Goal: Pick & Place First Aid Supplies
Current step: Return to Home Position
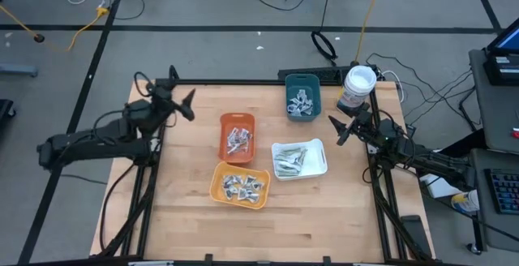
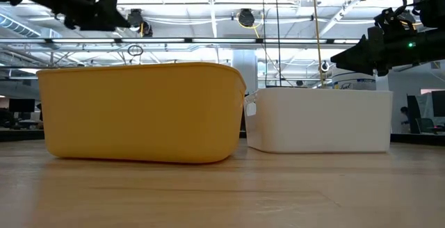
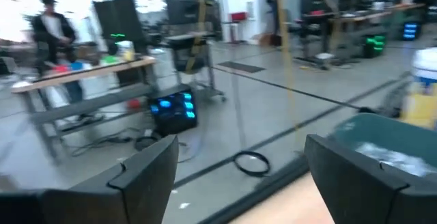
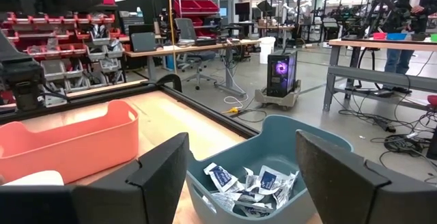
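Tabletop of pale wood (image 1: 186, 217), seen from above, with my two dark arms at its left and right sides. At the left, my left gripper (image 1: 182, 86) hangs over the table's far left corner. It is released, its fingers (image 3: 145, 177) spread wide with nothing between them.

Moving right, an orange tray (image 1: 237, 117) sits near the middle of the table and holds a small heap of silvery sachets (image 1: 238, 141). Just in front of it, a yellow tray (image 1: 217, 186) holds more sachets of the same kind. To the right of these two, a white tray (image 1: 318, 162) holds slim green-white strips (image 1: 290, 160). From table height the yellow and white trays stand side by side, very close, and I cannot tell whether they touch.

Behind the white tray, near the far edge, a teal tray (image 1: 302, 78) holds sachets with blue marks, seen plainly from my right wrist. A white tub (image 1: 358, 87) with a blue label stands upright just right of the teal tray.

At the right edge, my right gripper (image 1: 335, 131) hovers beside the gap between the teal and white trays. It is also released and empty, fingers apart. Every packet in view lies inside a tray. Beyond the table, a person (image 4: 411, 5) stands at a workbench.
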Robot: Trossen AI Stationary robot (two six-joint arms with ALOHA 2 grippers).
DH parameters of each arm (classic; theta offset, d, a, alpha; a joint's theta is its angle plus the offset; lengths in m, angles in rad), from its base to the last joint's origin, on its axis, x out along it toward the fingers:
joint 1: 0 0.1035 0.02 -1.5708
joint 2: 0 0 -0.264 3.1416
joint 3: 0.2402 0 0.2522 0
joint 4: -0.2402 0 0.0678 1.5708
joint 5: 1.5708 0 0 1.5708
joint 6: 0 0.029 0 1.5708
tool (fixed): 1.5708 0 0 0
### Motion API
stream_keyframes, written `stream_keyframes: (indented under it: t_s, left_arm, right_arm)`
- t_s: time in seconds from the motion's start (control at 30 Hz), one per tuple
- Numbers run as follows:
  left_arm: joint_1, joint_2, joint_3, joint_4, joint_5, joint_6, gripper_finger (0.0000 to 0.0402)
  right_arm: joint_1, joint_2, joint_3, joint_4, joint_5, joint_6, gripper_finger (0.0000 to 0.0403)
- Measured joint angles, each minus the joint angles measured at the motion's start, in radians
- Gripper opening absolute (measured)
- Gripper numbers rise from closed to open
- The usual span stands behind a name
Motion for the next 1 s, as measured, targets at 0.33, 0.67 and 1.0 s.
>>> stream_keyframes:
  t_s: [0.33,0.67,1.0]
  left_arm:
    - [0.144,-0.211,-0.198,-0.002,0.006,0.019,0.0332]
    - [0.153,-0.363,-0.347,-0.005,0.007,-0.092,0.0316]
    - [0.153,-0.496,-0.426,-0.005,0.007,-0.005,0.0326]
  right_arm:
    - [0.000,0.000,0.000,0.000,0.000,0.000,0.0263]
    - [0.000,0.000,0.000,0.000,0.000,0.000,0.0263]
    - [0.000,0.000,0.000,0.000,0.000,0.000,0.0263]
